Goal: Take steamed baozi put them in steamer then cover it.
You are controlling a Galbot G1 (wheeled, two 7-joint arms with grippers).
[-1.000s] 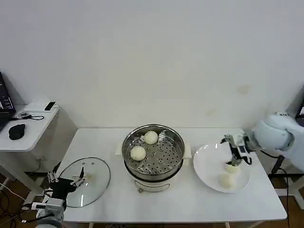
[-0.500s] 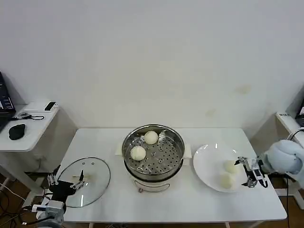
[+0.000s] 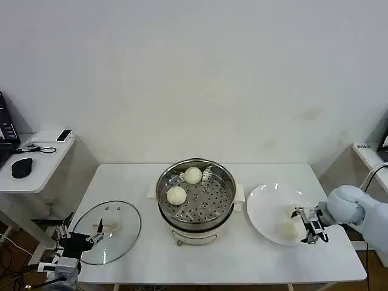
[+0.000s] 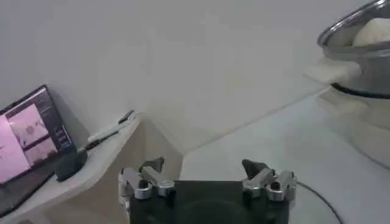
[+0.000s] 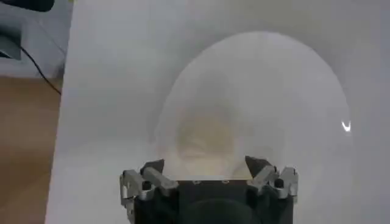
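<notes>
two cream-white buns (image 3: 184, 185) sit in my shiny steel steamer (image 3: 196, 193); my right hand (image 3: 306, 225), fingers apart, nears a plate bun (image 3: 290, 230).

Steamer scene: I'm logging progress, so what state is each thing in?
steamer: uncovered, two baozi on its tray
glass lid: off, flat on the table
plate: holds two baozi
right gripper: open, at the plate's edge beside a baozi
left gripper: open, idle by the lid

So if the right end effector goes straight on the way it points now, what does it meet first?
Most likely a steamed baozi on the white plate: it lies directly ahead of the open right end effector, though the gap between them is unclear.
</notes>
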